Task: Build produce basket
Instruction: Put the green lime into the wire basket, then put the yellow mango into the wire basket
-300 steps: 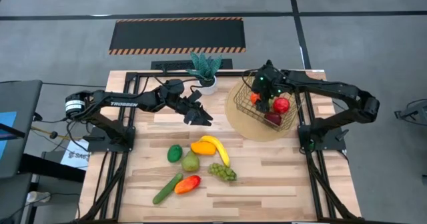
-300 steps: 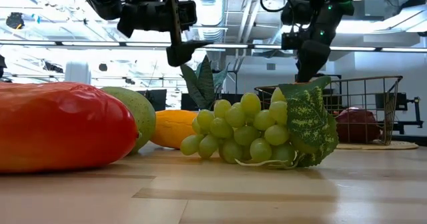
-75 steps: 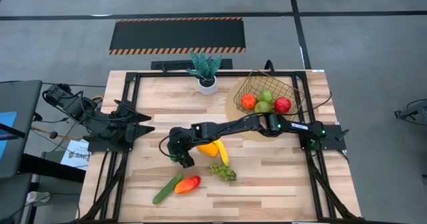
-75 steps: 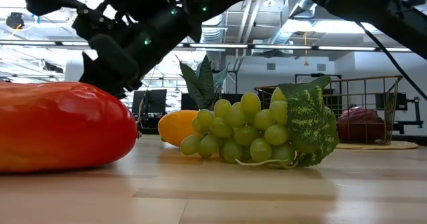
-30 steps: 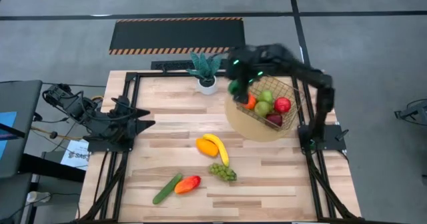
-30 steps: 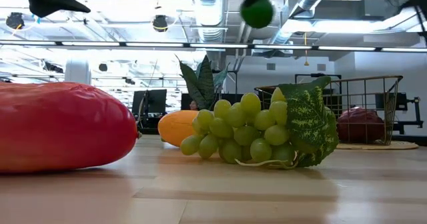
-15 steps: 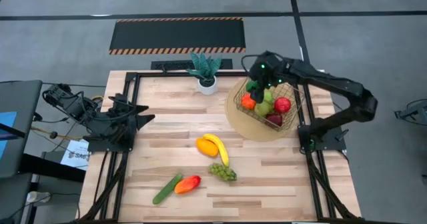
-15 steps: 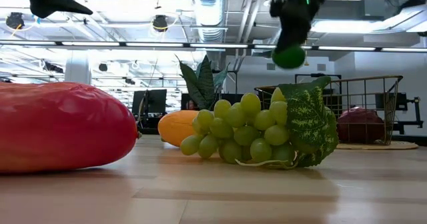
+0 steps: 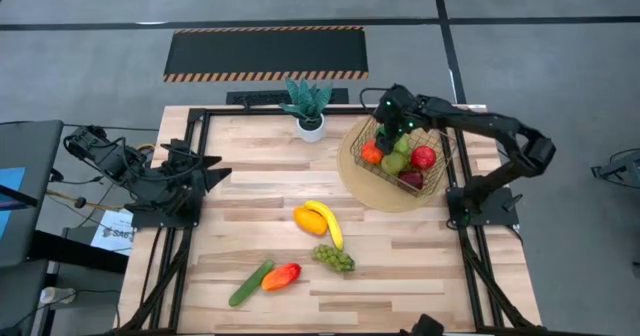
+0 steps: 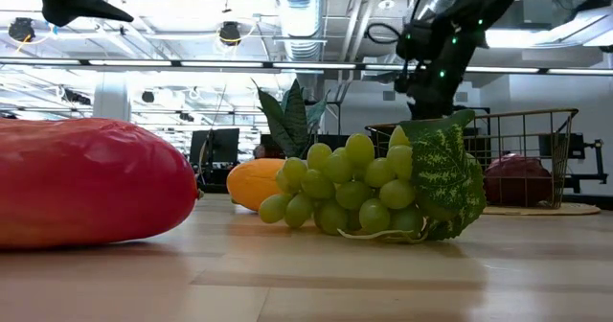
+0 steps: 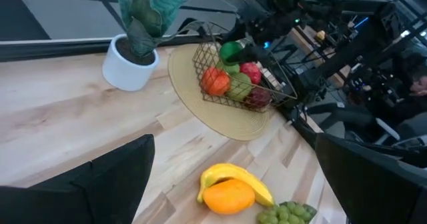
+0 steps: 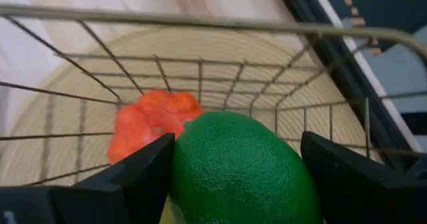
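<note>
The right gripper (image 9: 390, 128) hangs over the far left corner of the wire basket (image 9: 437, 172), its two fingers (image 12: 140, 177) closed around a green lime (image 12: 243, 171) that fills the gap between them. The wrist view looks past the lime straight down into the basket, onto an orange fruit (image 12: 150, 121) lying on the mesh floor, so the arm appears to be holding the lime above a free spot ready for release. From the left wrist view the lime (image 11: 230, 51) sits at the basket's rim (image 11: 207, 51), above the fruit already inside, not yet resting among it.

The basket stands on a round tan mat (image 9: 375, 196) at the table's far right, beside a potted plant (image 9: 308, 106). Inside it lie the orange (image 9: 372, 154), a green pear (image 9: 393, 162), a red apple (image 9: 423, 157) and a dark plum (image 9: 410, 179).

Well apart, mid-table, the banana (image 9: 328, 221) and an orange pepper (image 9: 305, 220) touch each other, with the grapes (image 9: 335, 259), a red pepper (image 9: 283, 275) and a cucumber (image 9: 250, 283) nearer the front edge.

The left gripper (image 9: 210, 166) waits at the table's left edge; its fingers (image 11: 100, 184) are spread wide and hold nothing.
</note>
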